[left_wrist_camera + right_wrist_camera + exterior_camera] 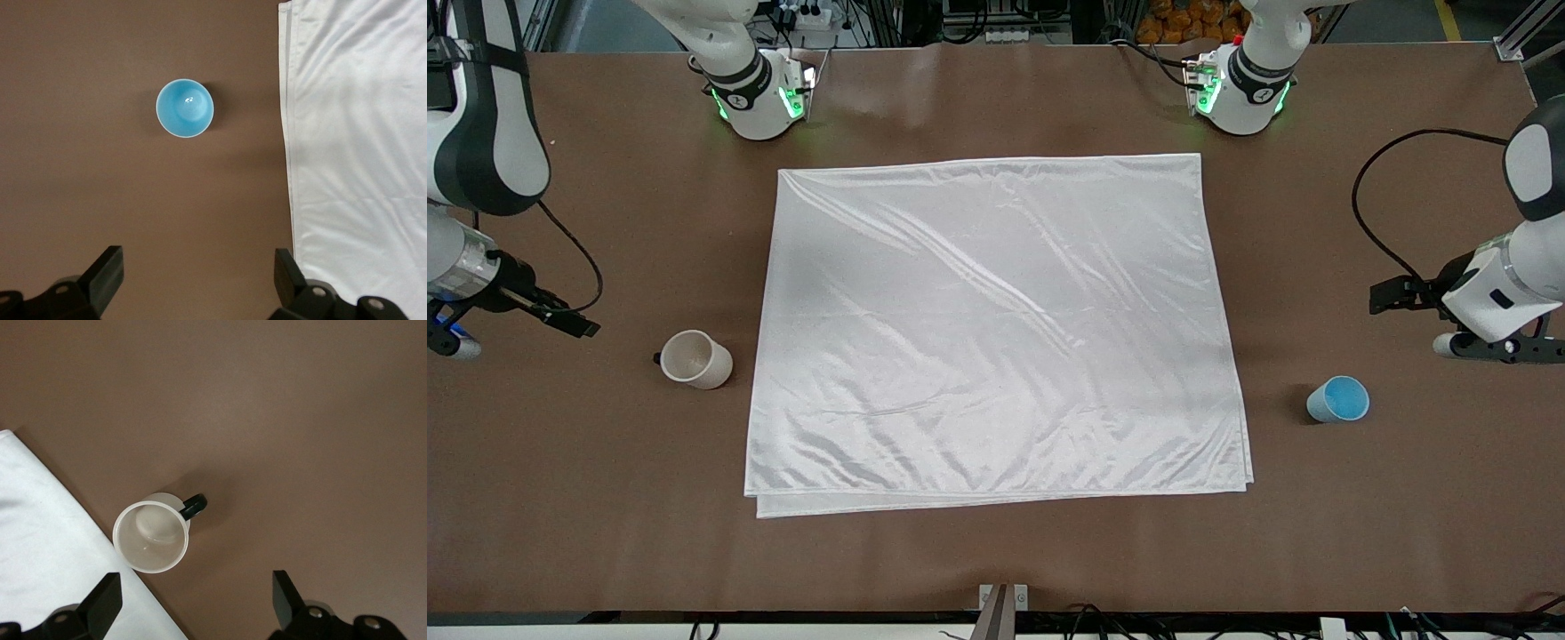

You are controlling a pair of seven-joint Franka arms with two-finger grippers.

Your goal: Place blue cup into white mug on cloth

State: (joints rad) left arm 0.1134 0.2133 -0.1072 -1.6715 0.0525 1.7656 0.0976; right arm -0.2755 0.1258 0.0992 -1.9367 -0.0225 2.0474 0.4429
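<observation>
- Grippers first: the left gripper (198, 283) hangs with its fingers spread wide and nothing between them, over bare brown table (996, 560) at the left arm's end, at about 3 o'clock from the cloth's middle in the front view.
- Its wrist view looks straight down on the blue cup (185, 108), which is well clear of both fingers (107, 277).
- Right gripper (193, 605) is likewise released and empty, up over bare table at the right arm's end, around 9 o'clock from the cloth.
- Its wrist view shows the white mug (152, 535) standing upright, the dark handle pointing away from the cloth edge; the mug seems just beside that edge, though whether they touch is hard to judge.
- Blue cup (1338, 399) stands upright on the table, apart from the cloth, toward the left arm's end.
- White mug (695, 359) sits toward the right arm's end, close to the cloth's side.
- Cloth (996, 329) lies spread flat and wrinkled mid-table, its doubled edge nearest the front camera; nothing rests on it.
</observation>
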